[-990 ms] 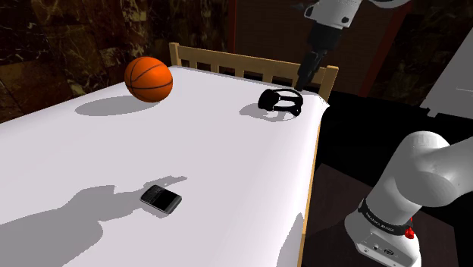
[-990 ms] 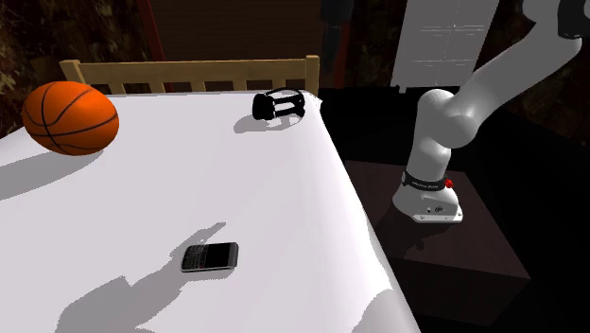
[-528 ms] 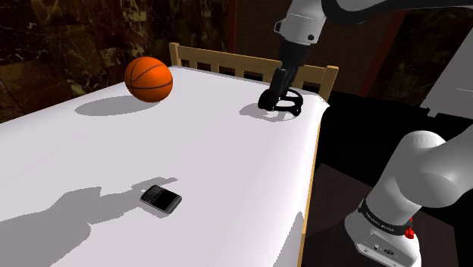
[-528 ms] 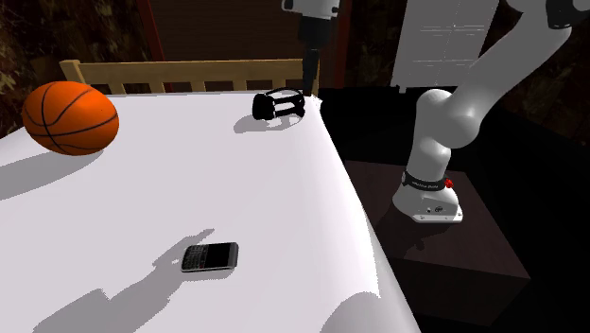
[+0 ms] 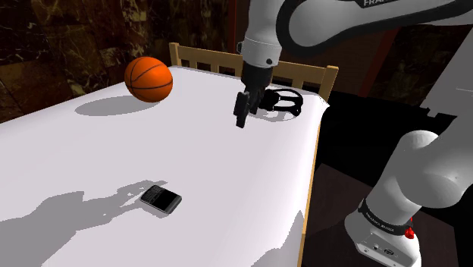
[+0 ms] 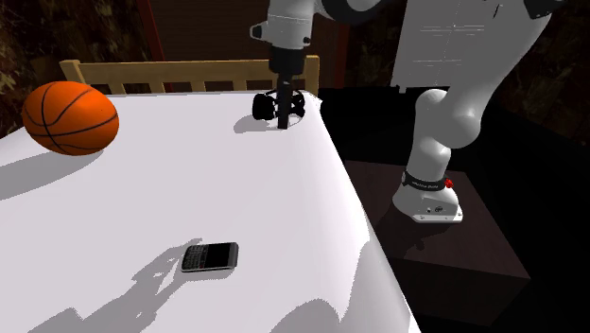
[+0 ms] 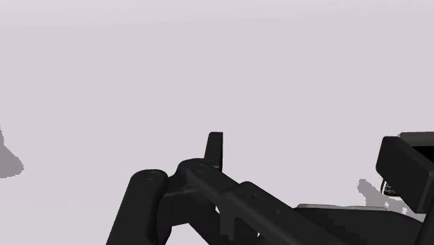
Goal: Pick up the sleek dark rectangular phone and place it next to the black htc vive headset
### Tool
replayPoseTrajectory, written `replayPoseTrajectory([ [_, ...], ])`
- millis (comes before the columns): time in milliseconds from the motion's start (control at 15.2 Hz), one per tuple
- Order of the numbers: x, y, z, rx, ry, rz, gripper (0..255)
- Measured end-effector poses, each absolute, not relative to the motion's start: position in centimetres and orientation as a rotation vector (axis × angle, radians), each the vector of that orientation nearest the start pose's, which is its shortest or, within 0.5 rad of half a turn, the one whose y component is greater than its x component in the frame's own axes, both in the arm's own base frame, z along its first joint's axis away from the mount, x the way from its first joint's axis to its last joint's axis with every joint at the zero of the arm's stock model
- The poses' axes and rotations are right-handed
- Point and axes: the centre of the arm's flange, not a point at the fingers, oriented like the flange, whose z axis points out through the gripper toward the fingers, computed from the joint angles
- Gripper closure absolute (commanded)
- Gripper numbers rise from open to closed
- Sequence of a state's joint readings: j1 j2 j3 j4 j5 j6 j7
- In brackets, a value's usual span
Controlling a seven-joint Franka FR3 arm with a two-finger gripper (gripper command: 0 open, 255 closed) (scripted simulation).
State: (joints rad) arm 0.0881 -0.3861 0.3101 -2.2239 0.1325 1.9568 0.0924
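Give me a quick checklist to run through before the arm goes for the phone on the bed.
1. Phone lies flat on the white bed, nothing on it: ok.
2. Hand over the phone: not ok; it hangs near the headset, far from the phone.
3. Basketball away from the line between hand and phone: ok.
4. Bare bed surface beside the headset for the drop: ok.
5. Hand apart from the headset: cannot tell; they overlap in both exterior views.
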Motion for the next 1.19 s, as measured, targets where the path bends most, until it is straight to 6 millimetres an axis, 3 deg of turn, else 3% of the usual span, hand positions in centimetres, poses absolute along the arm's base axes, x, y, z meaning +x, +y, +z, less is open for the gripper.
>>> replayPoseTrajectory([
  [1188,48.5,40.2,41.4,-3.109,-0.615,-0.084,0],
])
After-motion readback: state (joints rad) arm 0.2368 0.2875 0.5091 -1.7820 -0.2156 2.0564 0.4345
